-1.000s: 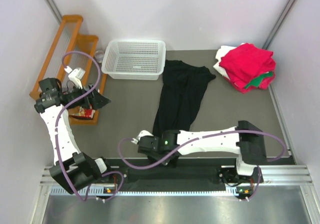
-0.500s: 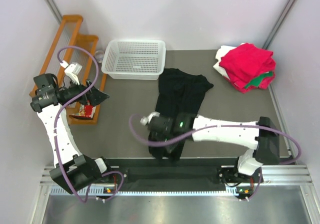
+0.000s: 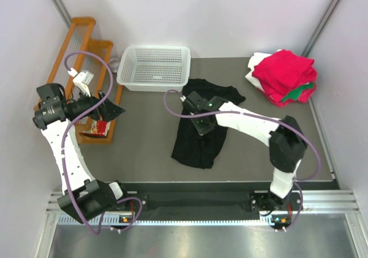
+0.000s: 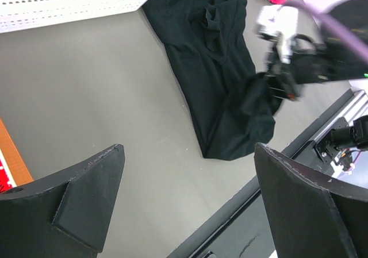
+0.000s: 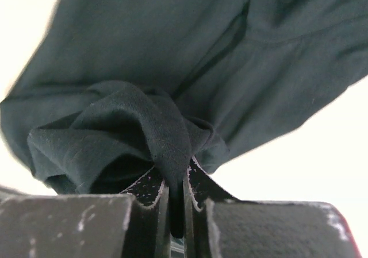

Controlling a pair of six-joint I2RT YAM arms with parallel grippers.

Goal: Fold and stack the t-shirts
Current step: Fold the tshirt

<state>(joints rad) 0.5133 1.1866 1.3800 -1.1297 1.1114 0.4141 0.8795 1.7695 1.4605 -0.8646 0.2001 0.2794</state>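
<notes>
the right gripper [image 5: 175, 180] is clamped on a bunched fold of the black t-shirt [image 3: 195, 146], which lies rumpled mid-table, at 5 o'clock from the white basket [image 3: 154, 68]. the left gripper [image 3: 113, 112] hangs at 9 o'clock, jaws spread wide, holding nothing. the stack of folded t-shirts [image 3: 284, 74], red on top, sits at 2 o'clock.

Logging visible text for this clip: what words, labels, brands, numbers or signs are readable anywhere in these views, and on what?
No text can be read in any view.
Red packet in the wooden rack: light markings, too small and blurred to read.
Black t-shirt: no print showing.
Folded t-shirts: no print showing.
White basket: no label showing.
</notes>
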